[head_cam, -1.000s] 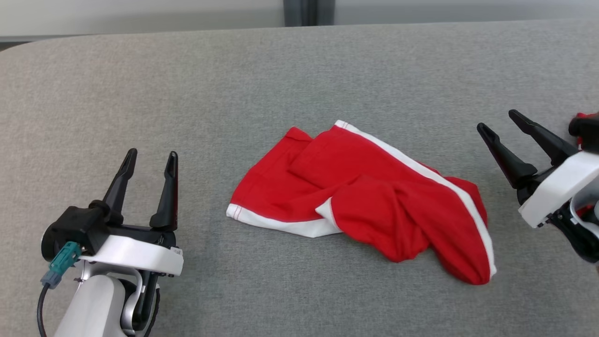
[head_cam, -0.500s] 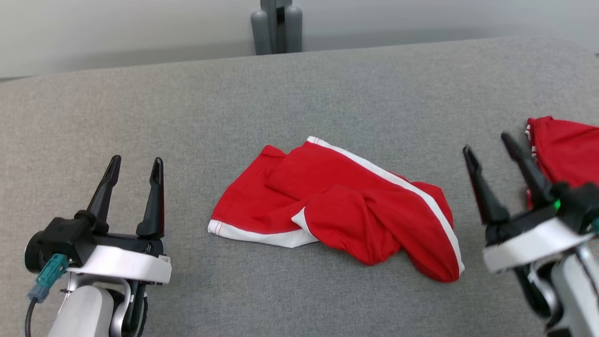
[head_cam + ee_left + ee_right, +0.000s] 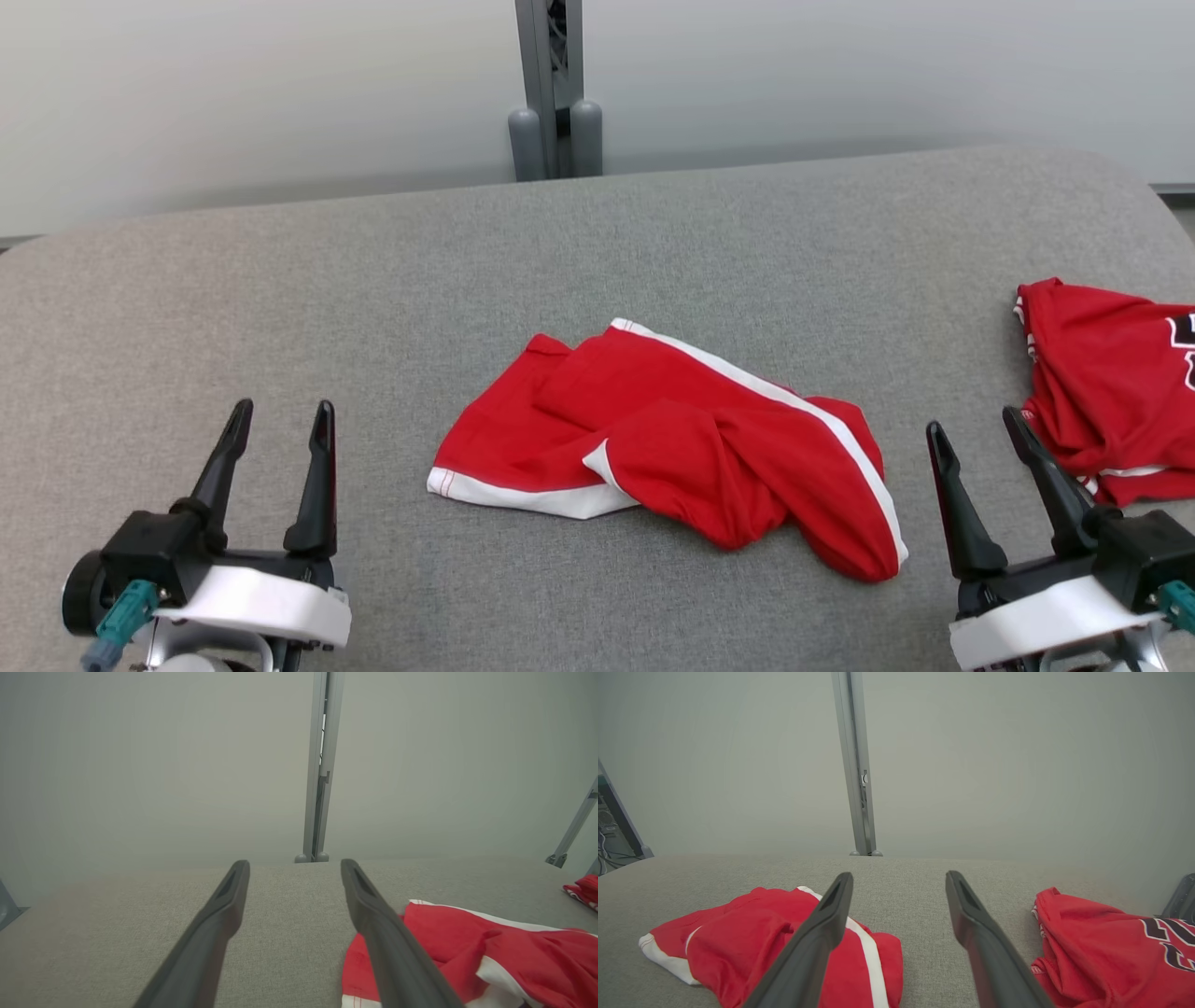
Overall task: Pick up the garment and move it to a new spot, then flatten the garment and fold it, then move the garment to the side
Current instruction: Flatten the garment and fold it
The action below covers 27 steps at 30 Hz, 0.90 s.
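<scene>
A: What was laid out, from the biggest thing down?

B: A grey cloth-covered table (image 3: 280,280) was seen across the head view. At its middle the garment (image 3: 672,448) was found, lying crumpled between the two tools and clear of both. A second red garment (image 3: 1102,373), marked with dark lettering, was seen at the table's right edge, near the right tool (image 3: 973,422).

A: And the tools?

B: The left tool (image 3: 285,407) was held over the bare table at the near left, its fingers apart, nothing between them. The right tool was held at the near right, likewise spread and empty — nothing was gripped.

A: How was the garment described?

B: Bright red, doubled over itself in loose folds, with a white stripe (image 3: 747,379) running along its far edge and a white hem (image 3: 523,497) at the near left. It was taken for a pair of sports shorts, though that could not be settled.

A: How was it expected to handle?

B: It was judged light, soft and limp, likely to sag and unfold when lifted, perhaps a little slippery. The raised fold near the right end was judged an easy pinch for the right tool; the hem corner was judged the better hold for spreading — there a single layer might be caught and the edge followed.
</scene>
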Motion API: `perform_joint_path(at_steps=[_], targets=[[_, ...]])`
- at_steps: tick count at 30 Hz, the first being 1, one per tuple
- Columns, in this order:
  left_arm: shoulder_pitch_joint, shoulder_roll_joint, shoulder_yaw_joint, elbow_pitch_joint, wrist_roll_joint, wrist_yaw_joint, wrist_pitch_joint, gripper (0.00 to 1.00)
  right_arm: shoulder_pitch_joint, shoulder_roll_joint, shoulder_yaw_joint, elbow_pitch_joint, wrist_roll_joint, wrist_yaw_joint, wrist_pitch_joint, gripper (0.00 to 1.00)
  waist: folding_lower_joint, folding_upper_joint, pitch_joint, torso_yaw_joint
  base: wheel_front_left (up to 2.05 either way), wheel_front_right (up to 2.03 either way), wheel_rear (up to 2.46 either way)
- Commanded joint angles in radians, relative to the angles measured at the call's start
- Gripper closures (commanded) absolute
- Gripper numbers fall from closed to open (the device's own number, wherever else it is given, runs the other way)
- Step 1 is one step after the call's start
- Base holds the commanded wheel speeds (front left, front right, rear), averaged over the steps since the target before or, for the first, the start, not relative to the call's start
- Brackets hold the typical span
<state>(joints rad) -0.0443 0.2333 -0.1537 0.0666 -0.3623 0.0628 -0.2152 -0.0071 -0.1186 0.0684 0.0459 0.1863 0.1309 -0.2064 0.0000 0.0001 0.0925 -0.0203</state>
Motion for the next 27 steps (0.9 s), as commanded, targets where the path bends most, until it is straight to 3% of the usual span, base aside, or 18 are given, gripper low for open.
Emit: perform_joint_path(at_steps=[1,22,27], targets=[[0.013,0.0,-0.001,-0.008,-0.004,0.01,0.003,0.0,0.019,0.004,-0.008,-0.006,-0.003,0.0,0.007,0.0,0.0,-0.0001,-0.015,0.003,0.0,0.0,0.0],[0.081,0.004,-0.025,-0.053,-0.015,0.036,0.048,0.0,0.083,0.039,-0.031,-0.05,0.0,0.0,0.06,0.0,0.0,-0.0001,-0.055,0.012,0.0,0.0,0.0],[0.06,0.001,-0.035,-0.057,-0.014,0.034,0.05,0.0,0.051,0.017,0.009,-0.054,-0.004,0.0,0.077,0.0,0.0,-0.0001,-0.041,0.021,0.0,0.0,0.0]])
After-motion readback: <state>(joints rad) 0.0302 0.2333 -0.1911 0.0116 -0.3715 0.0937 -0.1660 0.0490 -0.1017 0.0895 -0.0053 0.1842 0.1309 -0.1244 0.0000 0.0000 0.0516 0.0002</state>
